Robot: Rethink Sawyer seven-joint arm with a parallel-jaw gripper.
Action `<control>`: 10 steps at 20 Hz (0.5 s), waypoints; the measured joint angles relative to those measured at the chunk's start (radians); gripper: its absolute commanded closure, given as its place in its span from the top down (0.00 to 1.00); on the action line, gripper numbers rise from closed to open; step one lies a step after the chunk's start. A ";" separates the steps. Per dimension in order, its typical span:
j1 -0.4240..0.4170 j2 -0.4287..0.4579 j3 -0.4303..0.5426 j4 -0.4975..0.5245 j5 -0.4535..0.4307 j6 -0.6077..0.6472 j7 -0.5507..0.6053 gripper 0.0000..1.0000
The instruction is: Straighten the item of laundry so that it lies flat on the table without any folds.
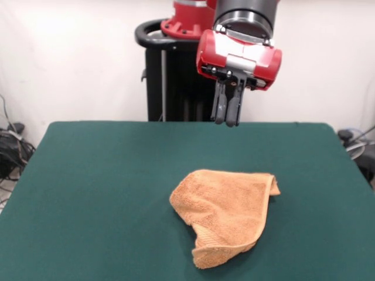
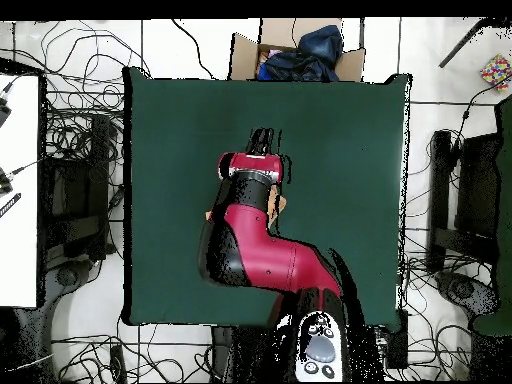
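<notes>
The light-orange towel lies crumpled on the green table, right of centre toward the front edge, its layers folded over each other and a hem corner curled at the bottom. My gripper hangs well above the table, in front of the towel and clear of it, fingers pressed together and holding nothing. In the overhead view the gripper points toward the far side of the table. There the arm covers most of the towel, and only small orange bits show at its sides.
A cardboard box with a dark blue bundle stands off the table's far edge in the overhead view. Cables cover the floor around the table. A white surface sits at the left.
</notes>
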 measured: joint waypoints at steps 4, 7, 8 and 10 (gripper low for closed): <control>0.000 0.000 0.000 0.001 0.006 0.000 0.000 0.00; 0.000 0.000 0.000 0.004 0.010 0.000 0.000 0.00; 0.000 0.000 0.000 0.004 0.011 0.000 0.000 0.00; 0.000 0.000 0.000 0.006 0.012 0.000 0.000 0.00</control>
